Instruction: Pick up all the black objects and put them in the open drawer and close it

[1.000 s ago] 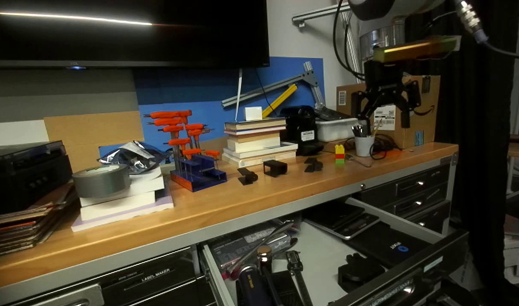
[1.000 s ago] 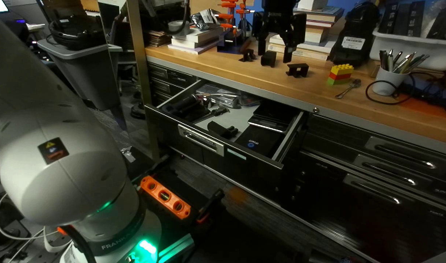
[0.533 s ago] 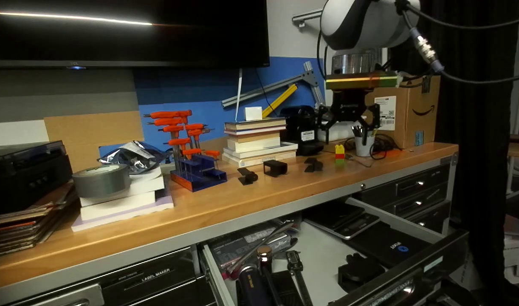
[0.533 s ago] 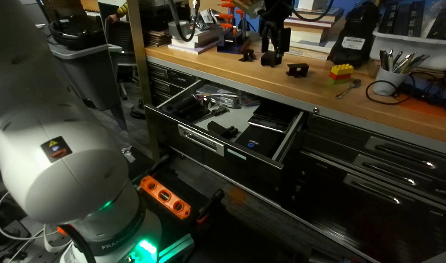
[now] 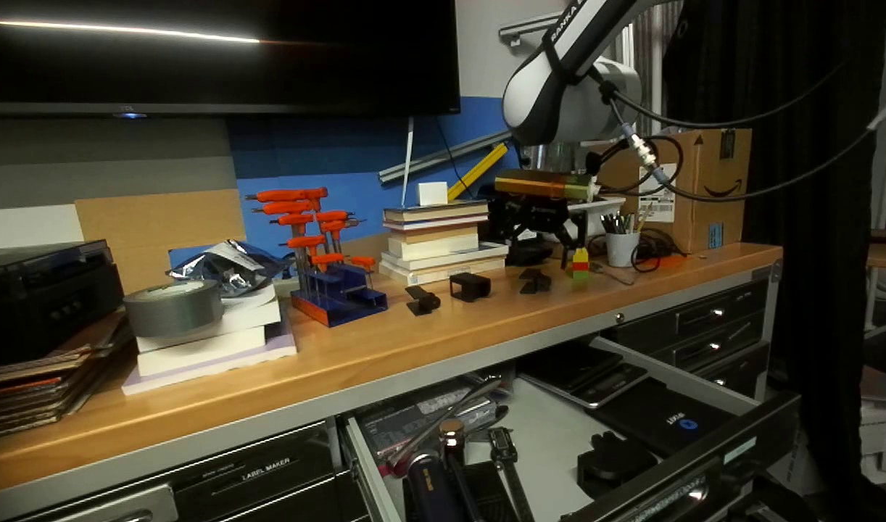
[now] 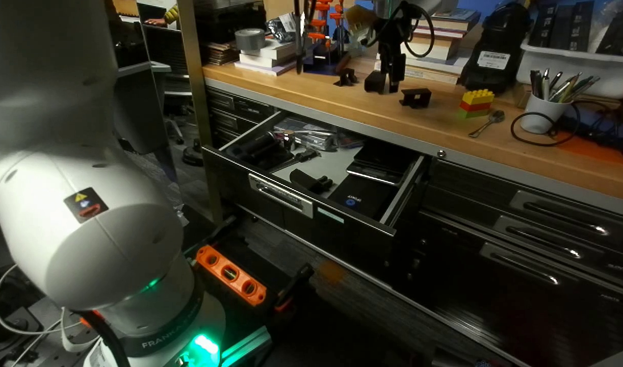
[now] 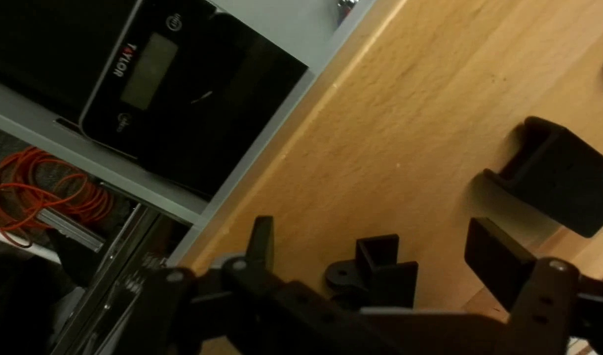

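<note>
Three small matte black blocks stand on the wooden bench. In an exterior view they are the left block, the middle block and the right block; they also show in an exterior view as left, middle and right. My gripper is open and empty, low above the right block. In the wrist view that right block lies between the spread fingers, apart from both. The middle block is beyond one finger. Another black block lies in the open drawer.
The drawer holds a black scale and several tools. Stacked books and a black case stand behind the blocks. Toy bricks, a spoon and a pen cup stand to the right. A blue rack is left.
My gripper has come down towards the bench and over to the right block, moving left and down in an exterior view. The blocks and the drawer have not moved.
</note>
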